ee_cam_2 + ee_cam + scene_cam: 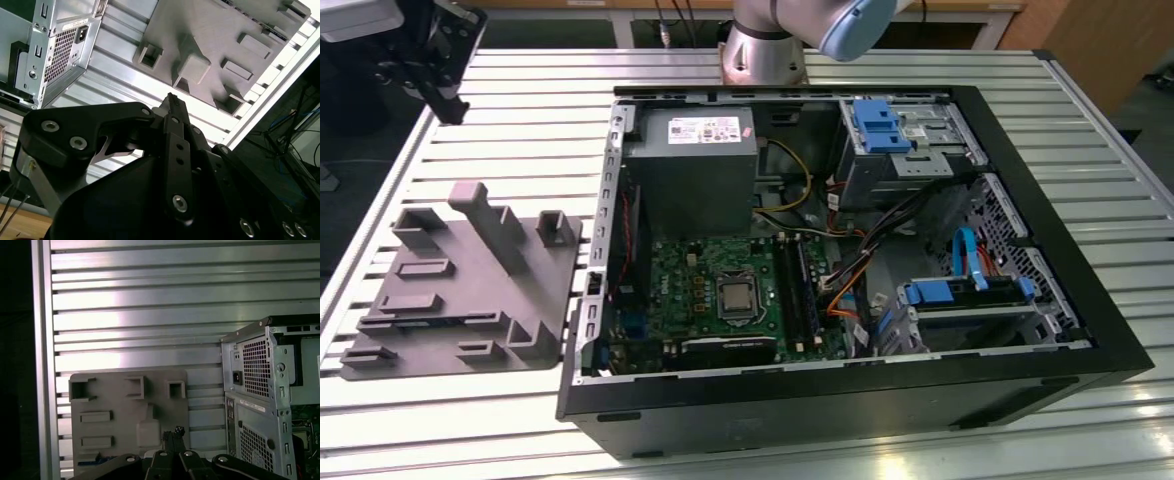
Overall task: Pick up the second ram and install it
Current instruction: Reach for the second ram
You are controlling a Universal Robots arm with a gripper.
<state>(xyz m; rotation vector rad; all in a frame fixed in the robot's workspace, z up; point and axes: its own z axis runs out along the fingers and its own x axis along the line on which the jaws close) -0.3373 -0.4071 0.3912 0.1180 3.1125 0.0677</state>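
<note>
My gripper [451,108] hangs high over the table's far corner on the exterior view's left, away from the open computer case [1067,340]. Its black fingertips [172,432] rest together with nothing between them, and they point toward the grey holder plate [125,405]. Seen side-on, the fingers [173,102] hang above that plate [215,30]. I cannot make out the second ram for certain. A thin bluish strip [98,458] lies at the plate's edge, half hidden by the gripper body. The green motherboard [707,270] with its long black slots [790,285] lies inside the case.
The grey holder plate [460,290] with upright posts lies on the slatted aluminium table [520,140], on the exterior view's left of the case. The case holds a power supply [691,160], blue drive brackets [881,125] and loose cables [847,285]. The arm's base [763,45] stands behind the case.
</note>
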